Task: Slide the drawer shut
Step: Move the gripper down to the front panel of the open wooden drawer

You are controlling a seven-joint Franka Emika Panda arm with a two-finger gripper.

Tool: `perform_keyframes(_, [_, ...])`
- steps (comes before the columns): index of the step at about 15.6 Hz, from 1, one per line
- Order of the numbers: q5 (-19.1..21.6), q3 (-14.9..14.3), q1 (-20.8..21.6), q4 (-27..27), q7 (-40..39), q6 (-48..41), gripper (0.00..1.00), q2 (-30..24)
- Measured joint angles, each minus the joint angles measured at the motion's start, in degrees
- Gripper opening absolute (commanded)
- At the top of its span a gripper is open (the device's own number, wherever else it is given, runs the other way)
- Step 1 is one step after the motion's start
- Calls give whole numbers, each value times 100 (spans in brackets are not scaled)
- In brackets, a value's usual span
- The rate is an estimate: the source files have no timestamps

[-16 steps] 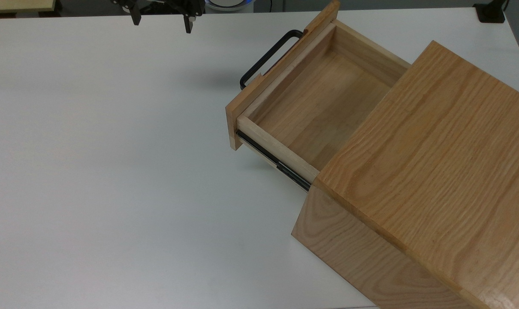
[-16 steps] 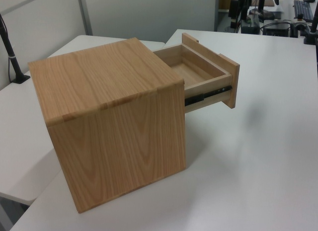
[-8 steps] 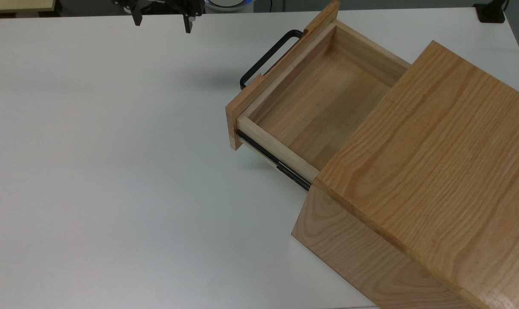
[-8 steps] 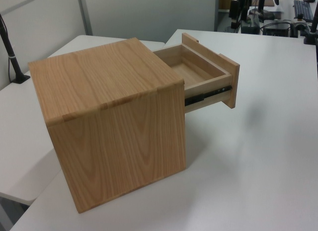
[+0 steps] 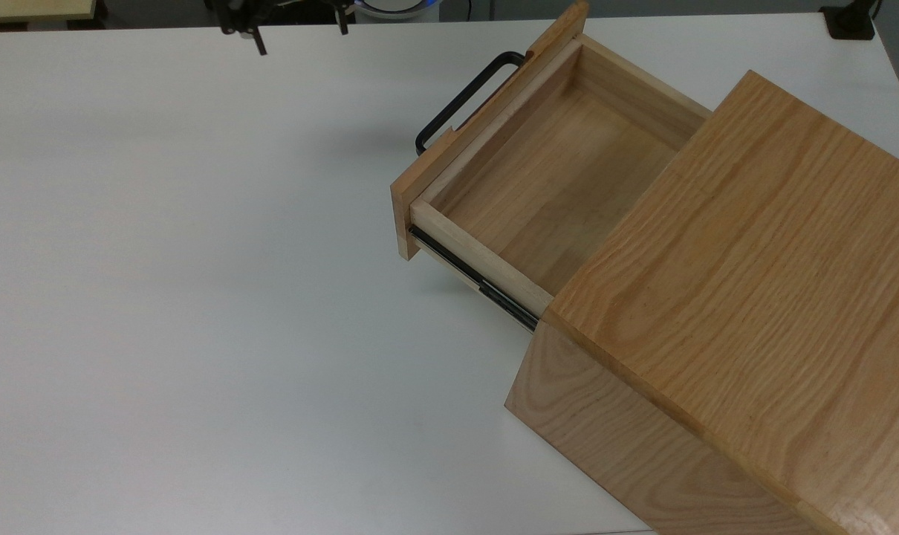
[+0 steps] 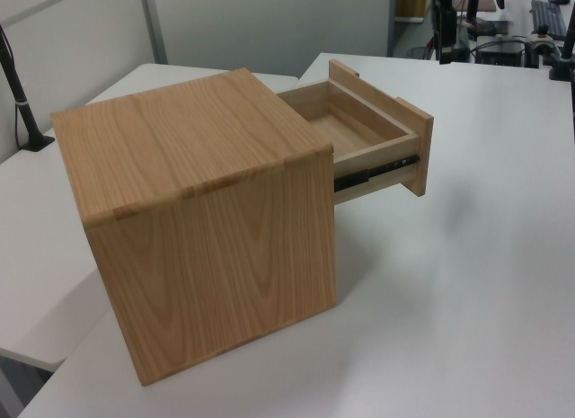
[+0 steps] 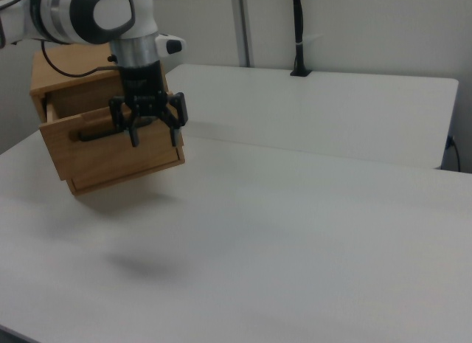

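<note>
- On the white table (image 5: 197, 297), the oak cabinet (image 5: 747, 297) carries no label or writing that can be read.
- Out of the cabinet's front, the drawer (image 5: 546, 178) stands pulled well open, its black handle (image 5: 461, 100) facing away from the cabinet and a black rail (image 5: 472, 279) showing along its side.
- Well apart from the drawer, the gripper (image 7: 155, 125) hangs above the table with fingers spread wide, holding and touching nothing.

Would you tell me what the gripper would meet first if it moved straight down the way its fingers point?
Most likely the bare white table: the open gripper hangs fingers-down, apparently short of the drawer, though depth is uncertain.
</note>
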Motion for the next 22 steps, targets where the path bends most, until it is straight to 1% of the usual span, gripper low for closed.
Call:
perform_keyframes(1, [-10, 1, 112, -10, -145, -1, 24, 4])
perform_keyframes(2, [-34, 1, 246, -26, -330, -5, 8, 9])
perform_keyframes(3, [-57, 3, 372, -40, -472, -8, 3, 14])
perform_keyframes(4, [-78, 3, 500, -52, -567, -12, 0, 18])
perform_keyframes(8, [-91, -31, 998, -138, -646, -17, 0, 25])
perform_keyframes(9, [-93, -108, 1163, -176, -664, -17, 0, 28])
perform_keyframes(10, [-94, -269, 1421, -219, -673, -17, 0, 42])
perform_keyframes(12, [-95, -442, 1686, -236, -682, -12, 0, 92])
perform_keyframes(16, [-94, -575, 1889, -237, -636, 279, 0, 389])
perform_keyframes(18, [-94, -603, 1977, -215, -428, 582, 0, 583])
perform_keyframes(20, [-97, -615, 2097, -85, -145, 849, 0, 875])
perform_keyframes(22, [-73, -628, 2190, 91, -54, 1070, 0, 1105])
